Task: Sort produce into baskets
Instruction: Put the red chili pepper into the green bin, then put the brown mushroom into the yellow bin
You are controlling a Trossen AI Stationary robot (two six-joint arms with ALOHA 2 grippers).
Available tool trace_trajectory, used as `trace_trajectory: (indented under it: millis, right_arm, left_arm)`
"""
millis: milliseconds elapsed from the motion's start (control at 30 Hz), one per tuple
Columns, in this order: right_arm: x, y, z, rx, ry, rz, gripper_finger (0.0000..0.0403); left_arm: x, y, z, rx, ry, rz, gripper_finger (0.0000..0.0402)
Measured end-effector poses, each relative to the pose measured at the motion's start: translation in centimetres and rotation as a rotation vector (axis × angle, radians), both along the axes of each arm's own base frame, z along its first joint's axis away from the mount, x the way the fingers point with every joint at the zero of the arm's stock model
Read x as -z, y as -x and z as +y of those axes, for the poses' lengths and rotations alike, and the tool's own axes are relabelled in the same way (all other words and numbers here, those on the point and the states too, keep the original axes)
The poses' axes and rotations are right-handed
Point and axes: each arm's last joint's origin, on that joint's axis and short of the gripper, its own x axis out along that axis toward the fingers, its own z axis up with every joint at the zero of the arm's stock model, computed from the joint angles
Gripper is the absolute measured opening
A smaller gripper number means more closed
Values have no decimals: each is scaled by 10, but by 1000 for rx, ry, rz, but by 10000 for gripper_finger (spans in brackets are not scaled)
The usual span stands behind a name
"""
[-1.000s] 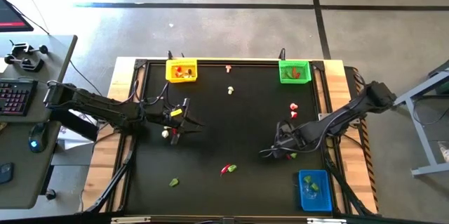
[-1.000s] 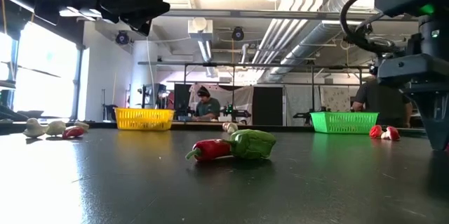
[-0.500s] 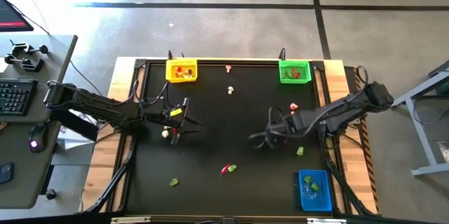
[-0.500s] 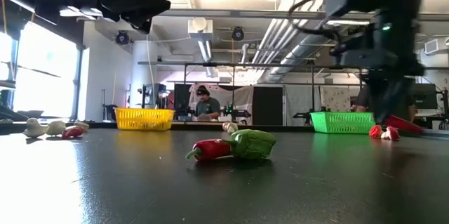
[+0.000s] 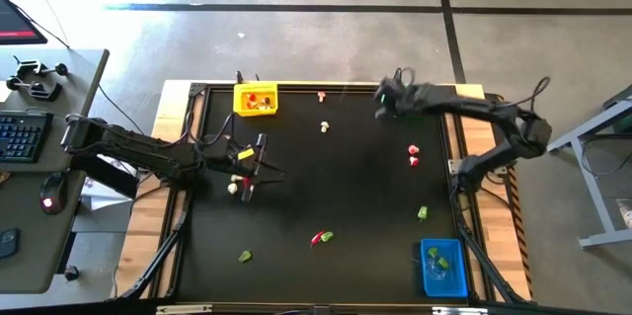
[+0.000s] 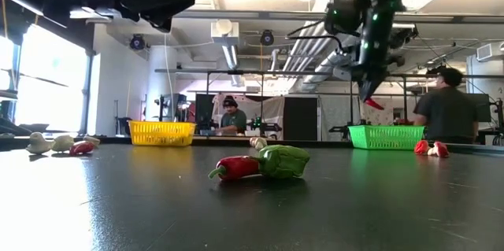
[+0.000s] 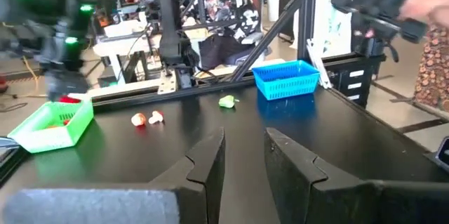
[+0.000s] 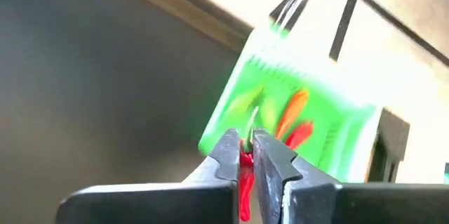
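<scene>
My right gripper (image 5: 380,106) hangs high over the table's far right, beside the green basket (image 8: 295,119), shut on a red chilli (image 8: 245,175). In the low view the chilli (image 6: 375,103) shows above the green basket (image 6: 386,136). My left gripper (image 5: 269,169) waits open at mid-left, pointing level across the table, nothing between its fingers (image 7: 210,161). On the table lie a red and a green piece together (image 5: 321,238), two separate green chunks (image 5: 423,213), two red pieces (image 5: 413,154) and white bulbs (image 5: 324,126). My right gripper pinches the red chilli between its two fingers near its green stem end (image 8: 247,147), coming at it slanting down from above. The chilli hangs below the fingertips, lifted clear of the table.
The yellow basket (image 5: 255,99) stands at the far edge left of centre, the blue basket (image 5: 442,266) at the near right corner. A green chunk (image 5: 244,255) lies near the front left, a bulb (image 5: 233,188) by my left gripper. A person (image 6: 446,109) stands behind the table.
My right gripper has swung fast from the near-right part of the table toward the far edge and up, turning as it went, and now carries the red chilli clear of the table. A green chunk stays where it was working.
</scene>
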Motion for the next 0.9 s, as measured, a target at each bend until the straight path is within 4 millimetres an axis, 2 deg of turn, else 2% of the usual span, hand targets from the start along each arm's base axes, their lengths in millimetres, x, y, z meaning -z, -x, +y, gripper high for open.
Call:
trace_trajectory:
  millis: [67, 167, 367, 467, 567, 733, 900]
  right_arm:
    - [2, 11, -26, 21, 25, -44, 6]
    - [13, 29, -54, 35, -15, -108, 6]
    - [44, 54, -81, 41, -151, -63, 5]
    - [49, 58, -86, 70, -160, -53, 16]
    - [48, 60, -86, 73, -156, -41, 43]
    - [31, 61, -84, 81, -121, -47, 105]
    - [17, 58, -69, 86, -121, -72, 156]
  left_arm:
    - [1, 0, 2, -8, -8, 6, 85]
    - [2, 0, 5, -22, -9, 16, 85]
    - [3, 0, 9, -42, -9, 33, 85]
    - [4, 0, 10, -49, -9, 36, 85]
    - [4, 0, 11, -54, -9, 36, 85]
    - [4, 0, 11, -54, -2, 37, 85]
    - [4, 0, 11, -60, -2, 38, 85]
